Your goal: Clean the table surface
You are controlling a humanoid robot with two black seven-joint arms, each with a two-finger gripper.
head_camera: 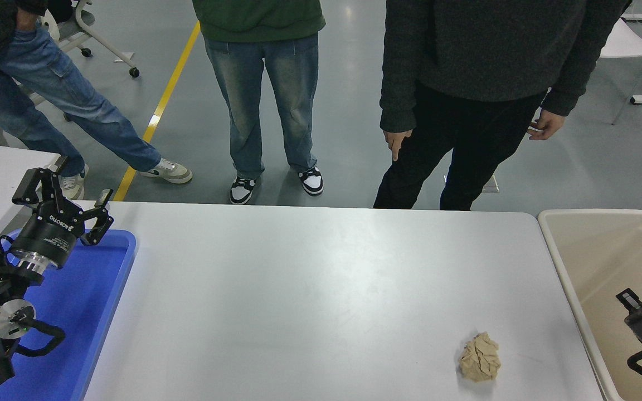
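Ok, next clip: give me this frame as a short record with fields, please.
table: white tabletop
litter on table: one crumpled tan paper ball, near right corner
bin: beige, off the right end, no litter visible inside
tray: blue, left end
left gripper: open, over the tray
right gripper: over the bin, mostly cut off
people: three standing at the far side
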